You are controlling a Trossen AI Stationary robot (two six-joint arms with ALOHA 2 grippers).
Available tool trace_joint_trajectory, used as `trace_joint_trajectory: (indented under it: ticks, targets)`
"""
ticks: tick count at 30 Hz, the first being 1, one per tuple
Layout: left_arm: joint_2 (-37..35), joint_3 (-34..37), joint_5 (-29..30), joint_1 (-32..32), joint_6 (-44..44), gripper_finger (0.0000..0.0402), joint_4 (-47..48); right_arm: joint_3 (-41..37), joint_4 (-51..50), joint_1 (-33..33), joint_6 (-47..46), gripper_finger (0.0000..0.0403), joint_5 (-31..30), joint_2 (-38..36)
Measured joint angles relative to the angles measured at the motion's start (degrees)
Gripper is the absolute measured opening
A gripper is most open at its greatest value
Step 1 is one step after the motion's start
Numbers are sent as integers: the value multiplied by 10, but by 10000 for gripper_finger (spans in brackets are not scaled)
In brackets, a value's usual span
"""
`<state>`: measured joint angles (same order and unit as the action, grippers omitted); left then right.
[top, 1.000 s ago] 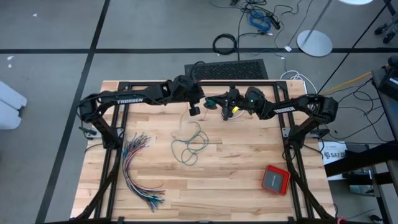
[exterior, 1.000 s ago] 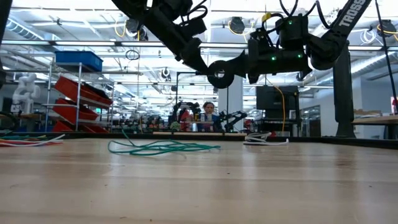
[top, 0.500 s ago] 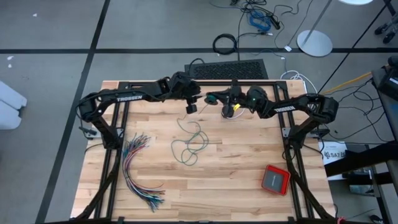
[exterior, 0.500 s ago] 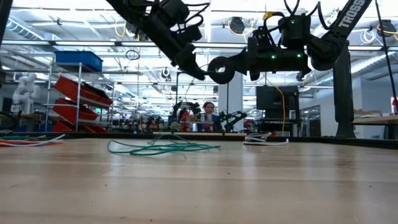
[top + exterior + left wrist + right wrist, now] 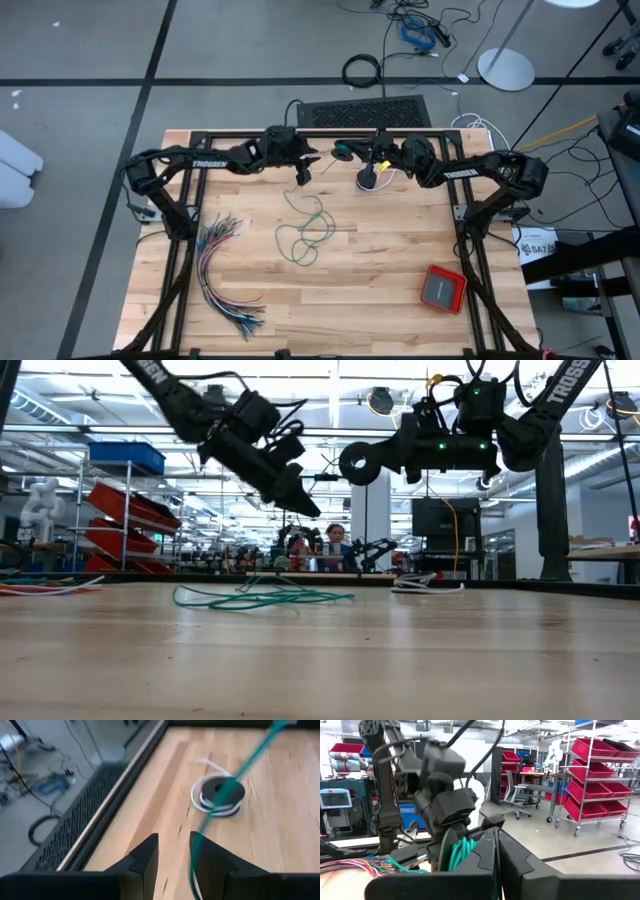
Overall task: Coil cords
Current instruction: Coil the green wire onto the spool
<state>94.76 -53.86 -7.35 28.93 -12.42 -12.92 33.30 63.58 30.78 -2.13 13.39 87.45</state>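
Teal cord (image 5: pixel 305 232) – loose on tabletop (image 5: pixel 380 290), running up to your left gripper (image 5: pixel 301 176) (part-open, strand beside one finger); right gripper (image 5: pixel 345 152) shut on its coils.

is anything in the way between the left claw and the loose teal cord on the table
Nothing visible does. The left claw hangs over the back of the table, and the loose loops of the teal cord lie on bare wood just in front of it. The black coil sits off to the side, and the wire bundle is farther away.
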Motion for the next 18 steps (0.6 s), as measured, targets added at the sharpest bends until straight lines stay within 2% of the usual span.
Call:
trace_joint_trajectory:
  ticks: [5, 9, 14, 18]
  targets:
    - [5, 81, 2, -4, 54, 119, -136, 0, 4, 7, 0, 0, 0, -1]
    - [6, 134, 45, -14, 76, 119, -216, 0, 4, 12, -2, 0, -1, -1]
    - [6, 178, 103, -36, 76, 119, -286, 0, 4, 11, -2, 0, -1, -1]
    - [6, 188, 123, -47, 76, 119, -307, 0, 1, 11, -2, 0, -1, -1]
